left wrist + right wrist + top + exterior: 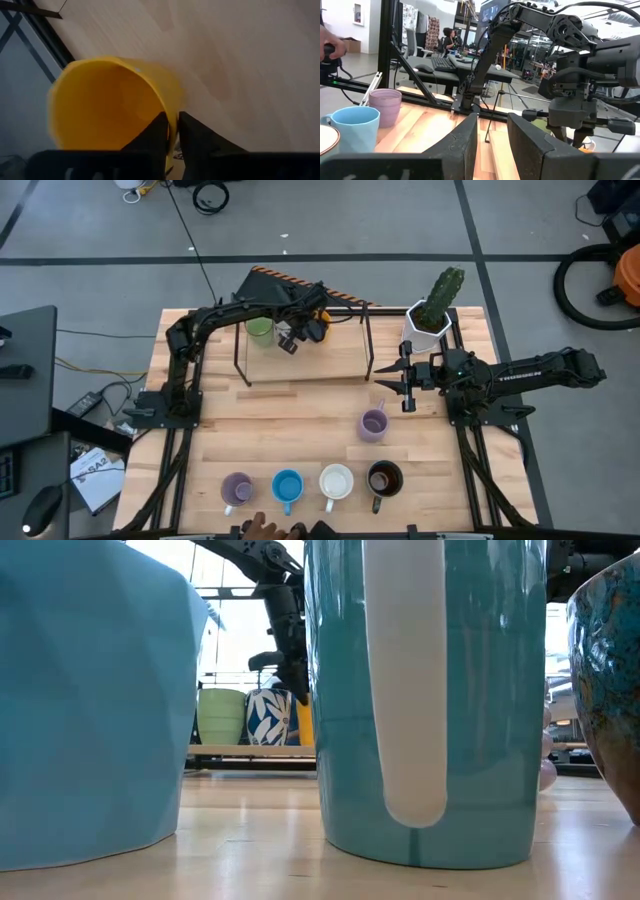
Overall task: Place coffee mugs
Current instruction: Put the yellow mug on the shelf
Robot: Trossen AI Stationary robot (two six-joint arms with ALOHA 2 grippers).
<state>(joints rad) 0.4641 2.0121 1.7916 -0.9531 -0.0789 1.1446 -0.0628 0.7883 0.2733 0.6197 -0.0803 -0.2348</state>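
Filling the left wrist view, the yellow mug [112, 102] is being set on the rack's shelf, its rim pinched by the left gripper [172, 131], which should spread next, while the right gripper [405, 385] is waiting slightly parted over the counter [300, 415].

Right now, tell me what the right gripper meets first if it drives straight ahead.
Likely the left arm's base, dead ahead across the table from the right gripper. The rack's thin leg sits close to that line; depth is unclear.
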